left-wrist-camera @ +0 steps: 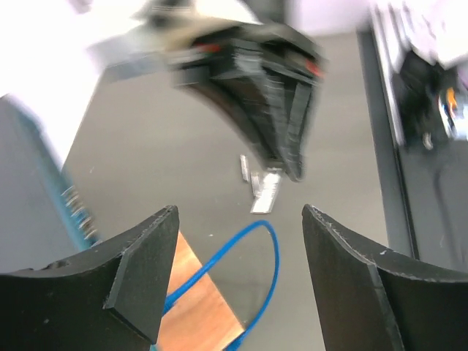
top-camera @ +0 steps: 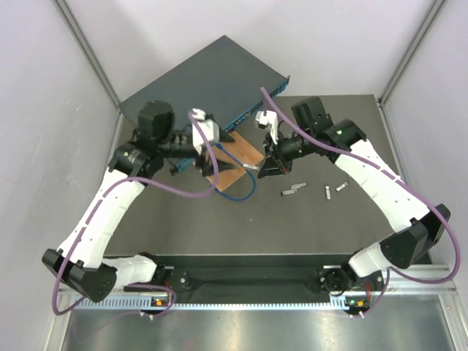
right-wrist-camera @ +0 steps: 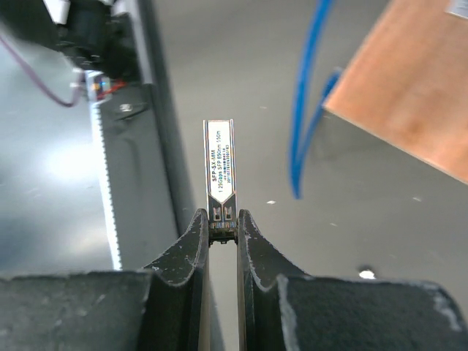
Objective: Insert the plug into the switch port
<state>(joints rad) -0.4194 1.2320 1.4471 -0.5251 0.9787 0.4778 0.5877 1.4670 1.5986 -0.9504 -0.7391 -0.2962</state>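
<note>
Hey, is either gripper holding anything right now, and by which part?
The right gripper pinches the SFP plug by one end, its labelled body sticking out past the fingertips. The left gripper is open and empty.

Cameras: one overhead view and two wrist close-ups

The top camera looks down from above and behind the arm bases (top-camera: 157, 274), taking in the whole table (top-camera: 329, 227). The left wrist camera sits close behind its own fingers (left-wrist-camera: 139, 270) and faces right, seemingly at the right gripper (left-wrist-camera: 289, 172), which is blurred. The right wrist camera looks along its fingers (right-wrist-camera: 175, 263), past the plug (right-wrist-camera: 220, 172), toward the near rail (right-wrist-camera: 157, 124). All three views share the blue cable (top-camera: 243, 194) and the wooden board (top-camera: 238, 157).
</note>
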